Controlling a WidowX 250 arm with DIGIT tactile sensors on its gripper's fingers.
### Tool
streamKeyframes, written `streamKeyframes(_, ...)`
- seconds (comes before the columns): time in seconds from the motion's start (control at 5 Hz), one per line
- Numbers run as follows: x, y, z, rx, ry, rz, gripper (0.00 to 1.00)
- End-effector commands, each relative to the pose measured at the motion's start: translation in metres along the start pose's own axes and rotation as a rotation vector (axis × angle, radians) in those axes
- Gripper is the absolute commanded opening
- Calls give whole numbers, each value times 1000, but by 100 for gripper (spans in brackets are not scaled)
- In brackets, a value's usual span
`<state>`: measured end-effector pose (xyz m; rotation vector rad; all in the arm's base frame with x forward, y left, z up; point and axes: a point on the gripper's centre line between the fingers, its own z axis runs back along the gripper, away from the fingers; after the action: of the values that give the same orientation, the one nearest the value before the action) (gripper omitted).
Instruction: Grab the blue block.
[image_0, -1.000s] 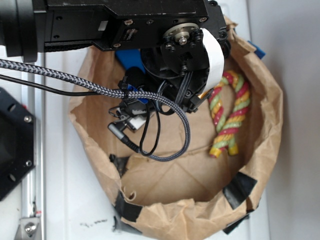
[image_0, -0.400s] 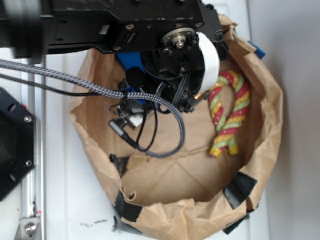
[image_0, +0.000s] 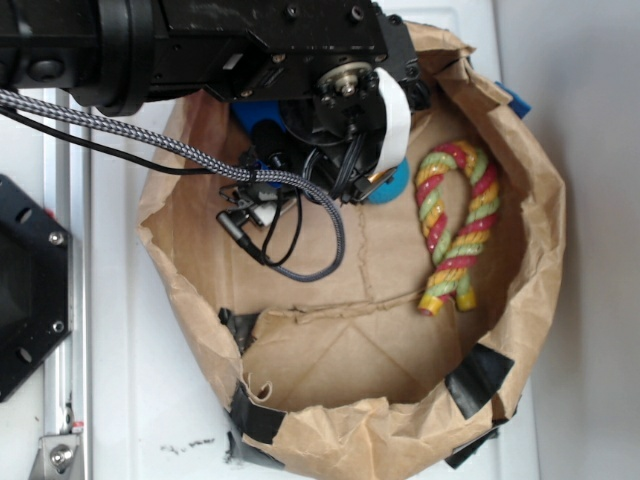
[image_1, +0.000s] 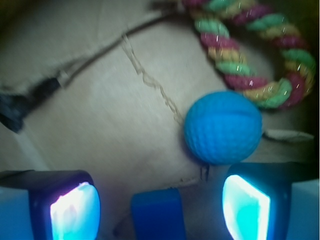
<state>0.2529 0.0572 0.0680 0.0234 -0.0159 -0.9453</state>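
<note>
The blue block (image_1: 159, 214) lies flat on the paper floor of the bag, at the bottom of the wrist view, between my two glowing pads and touching neither. My gripper (image_1: 160, 212) is open, with wide gaps on both sides of the block. In the exterior view only a corner of the blue block (image_0: 258, 115) shows under the black arm (image_0: 230, 45), and the gripper's fingers are hidden there. A round textured blue ball (image_1: 223, 127) rests just beyond the right pad (image_1: 245, 207); the exterior view shows an edge of this ball (image_0: 392, 186).
A brown paper bag with rolled-down walls (image_0: 350, 440) encloses everything. A twisted red, green and yellow rope toy (image_0: 455, 225) lies at the right, beside the ball. Braided cables (image_0: 300, 200) hang from the arm over the bag's left half. A metal rail (image_0: 60, 300) runs outside on the left.
The arm has moved down and left toward the bag's far wall. The ball, hidden under the wrist before, now shows at its right edge. The cable loop has shifted with the arm.
</note>
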Motion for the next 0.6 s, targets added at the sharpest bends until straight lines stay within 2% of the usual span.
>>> streamKeyframes(0.0,-14,3,-6,24,-15,-27,100)
streamKeyframes(0.2,-12,0,0,33,-21,-54,100)
streamKeyframes(0.4,-17,-1,-2,-9,-25,-54,100)
